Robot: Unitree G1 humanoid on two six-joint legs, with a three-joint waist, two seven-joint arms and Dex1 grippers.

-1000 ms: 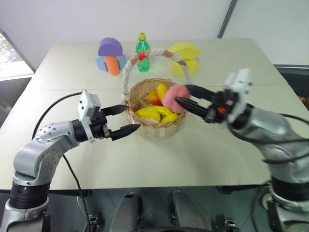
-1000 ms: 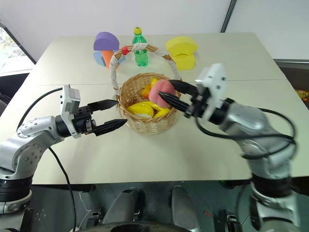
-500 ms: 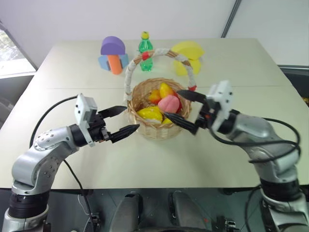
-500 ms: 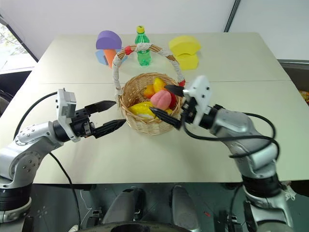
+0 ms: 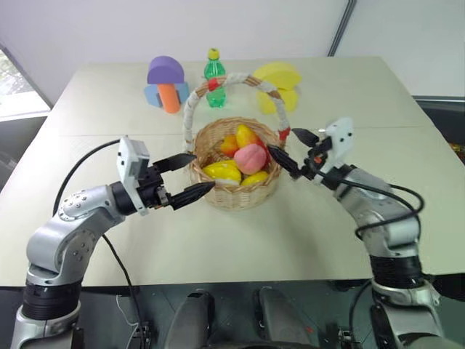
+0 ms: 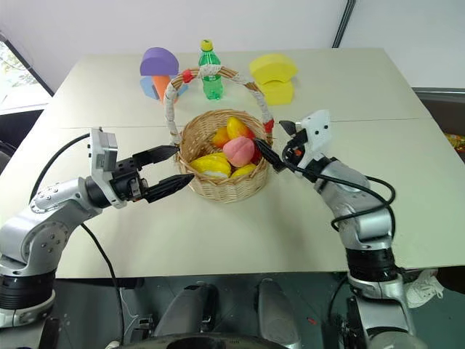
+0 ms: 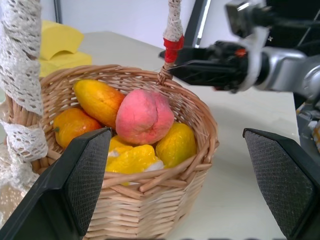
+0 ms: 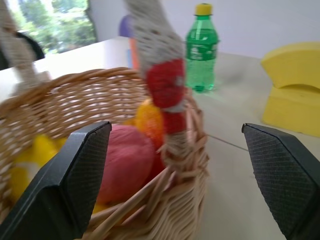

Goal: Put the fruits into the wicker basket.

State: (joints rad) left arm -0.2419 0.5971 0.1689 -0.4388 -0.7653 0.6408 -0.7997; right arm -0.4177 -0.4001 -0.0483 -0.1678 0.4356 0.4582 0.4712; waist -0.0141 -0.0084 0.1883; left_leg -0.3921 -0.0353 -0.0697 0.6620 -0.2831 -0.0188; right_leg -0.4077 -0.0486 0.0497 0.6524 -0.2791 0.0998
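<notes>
- the peach [image 5: 250,157] lies on top of the other fruits in the wicker basket [image 5: 236,195], between the two tools.
- right tool [image 5: 292,149]: spread wide, grasping nothing, its tips at the basket's rim beside the handle's red band.
- left tool [image 5: 190,177]: spread wide, nothing in it, just beside the basket's other side above the tabletop [image 5: 305,233].

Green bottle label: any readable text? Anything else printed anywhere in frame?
Green bottle: its label carries white print, too blurred to read.
Wicker basket, peach, yellow foam blocks: no text on them.
No other legible word, number or sign.
</notes>
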